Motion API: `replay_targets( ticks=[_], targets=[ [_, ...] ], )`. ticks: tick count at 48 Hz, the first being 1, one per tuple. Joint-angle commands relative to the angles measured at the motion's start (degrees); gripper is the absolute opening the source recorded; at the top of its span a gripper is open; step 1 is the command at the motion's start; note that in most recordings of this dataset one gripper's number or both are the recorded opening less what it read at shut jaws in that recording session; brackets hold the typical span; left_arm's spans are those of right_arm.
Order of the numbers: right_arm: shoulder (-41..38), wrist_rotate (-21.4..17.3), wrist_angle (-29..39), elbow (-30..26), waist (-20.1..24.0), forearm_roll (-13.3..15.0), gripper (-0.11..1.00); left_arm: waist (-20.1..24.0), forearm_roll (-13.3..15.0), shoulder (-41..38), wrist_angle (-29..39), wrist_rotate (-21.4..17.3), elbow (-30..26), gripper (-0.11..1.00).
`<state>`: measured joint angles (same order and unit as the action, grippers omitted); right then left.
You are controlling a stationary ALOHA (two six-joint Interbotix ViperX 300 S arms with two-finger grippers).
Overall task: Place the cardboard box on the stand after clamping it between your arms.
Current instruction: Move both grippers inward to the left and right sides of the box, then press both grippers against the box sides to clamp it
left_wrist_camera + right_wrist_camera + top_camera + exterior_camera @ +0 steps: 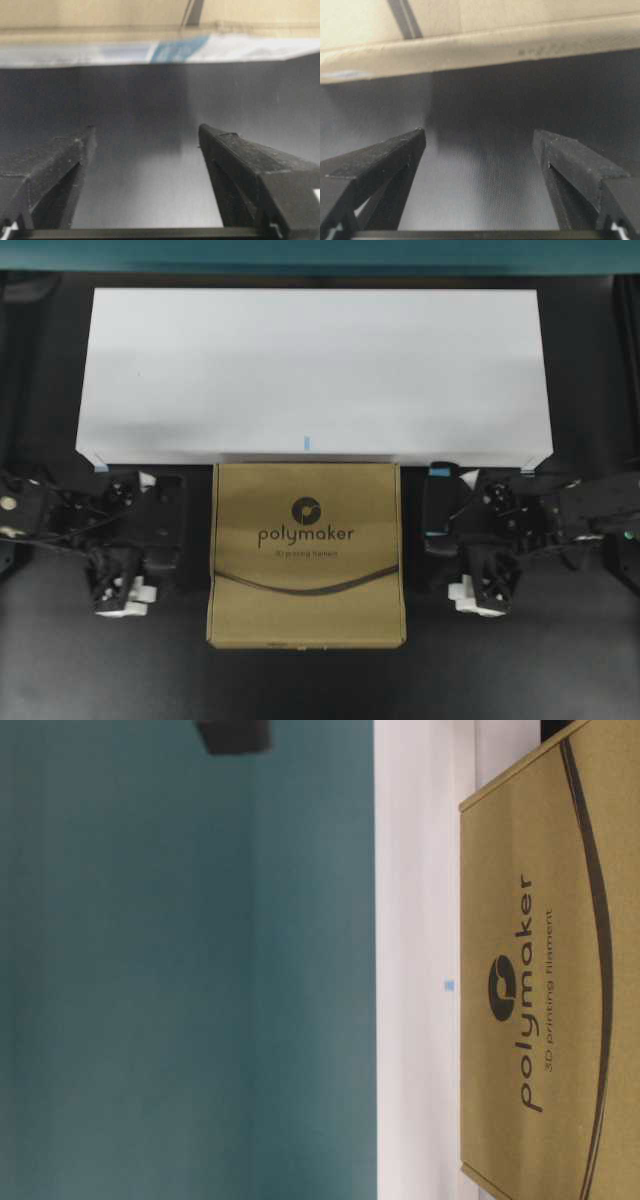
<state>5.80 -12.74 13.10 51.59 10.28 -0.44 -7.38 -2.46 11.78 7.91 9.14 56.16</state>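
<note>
The left gripper stands wide open and empty just off the left edge of the cardboard box, which lies flat on the black table with its far edge against the stand; the right gripper is likewise spread and holds nothing. If the arms press unevenly, the box could twist or slip out. Both wrist views show the fingertips' gap to the box's sides, and the table-level view cuts off both arms.

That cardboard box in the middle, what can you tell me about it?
The cardboard box is square, flat and brown, printed with a dark round logo, the word "polymaker" and a curved dark line. It lies flat on the dark table, its far edge against the front of the white stand. Both grippers sit open on either side, not touching it.
</note>
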Motion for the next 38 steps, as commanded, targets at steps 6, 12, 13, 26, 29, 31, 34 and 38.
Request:
replay_targets(
  ticks=[6,12,13,26,29,31,34,38],
  targets=[
    [-6.3,0.6,-3.9,-3.3,-0.1,0.5,0.83,-0.4,-0.2,-4.0,-2.1,-0.6,-2.8,0.80],
    [-9.0,0.7,-5.3,-5.4,-0.2,1.3,0.83,-0.4,-0.1,-5.9,-2.4,-0.8,-4.2,0.80],
    [-9.3,0.7,-5.4,-5.8,-0.1,1.6,0.83,-0.4,-0.1,-6.2,-2.4,-0.8,-4.4,0.80],
    [-11.6,0.6,-4.9,-9.8,-0.1,3.3,0.83,-0.4,-0.1,-8.1,-2.4,-0.9,-7.2,0.79],
    [-11.5,0.6,-4.7,-9.9,-0.2,3.3,0.83,-0.4,-0.2,-8.3,-2.4,-0.8,-7.8,0.80],
    [-11.5,0.6,-4.3,-10.0,-0.2,3.3,0.83,-0.4,-0.1,-8.3,-2.3,-0.8,-8.4,0.80],
    [-11.4,0.7,-3.7,-10.2,-0.1,3.3,0.83,-0.4,-0.1,-8.2,-2.0,-0.9,-9.3,0.79],
    [-11.3,1.0,-2.8,-10.8,-0.1,3.3,0.83,-0.4,-0.2,-8.0,-1.5,-0.9,-10.6,0.79]
  ],
)
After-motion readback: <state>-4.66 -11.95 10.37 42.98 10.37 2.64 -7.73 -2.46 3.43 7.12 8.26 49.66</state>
